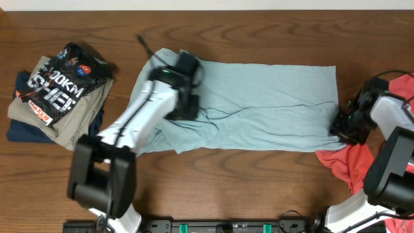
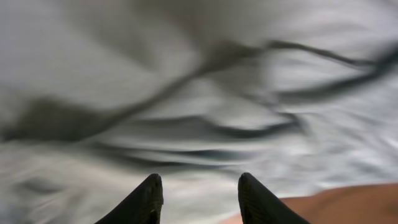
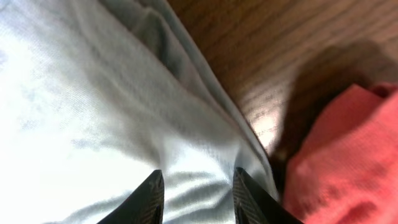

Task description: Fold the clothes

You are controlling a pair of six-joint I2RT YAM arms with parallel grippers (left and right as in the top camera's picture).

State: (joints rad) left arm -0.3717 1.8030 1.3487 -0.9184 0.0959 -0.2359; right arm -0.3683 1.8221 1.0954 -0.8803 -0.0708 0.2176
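Observation:
The pale blue-grey T-shirt (image 1: pixel 272 103) lies spread and wrinkled across the middle of the table. My left gripper (image 1: pixel 185 103) hovers over its left part. In the left wrist view the fingers (image 2: pixel 199 182) are open well above the blurred fabric (image 2: pixel 199 93). My right gripper (image 1: pixel 343 126) is at the shirt's right edge. In the right wrist view its fingers (image 3: pixel 198 179) are apart, with shirt fabric (image 3: pixel 93 112) lying between them. A coral-red garment (image 1: pixel 349 165) lies crumpled at the front right, beside the shirt's corner; it also shows in the right wrist view (image 3: pixel 348 155).
A pile of other clothes (image 1: pixel 58 90) sits at the far left: a black printed garment on khaki and navy ones. Bare brown wood (image 1: pixel 259 32) runs behind the shirt. More red fabric (image 1: pixel 404 84) shows at the right edge by the right arm.

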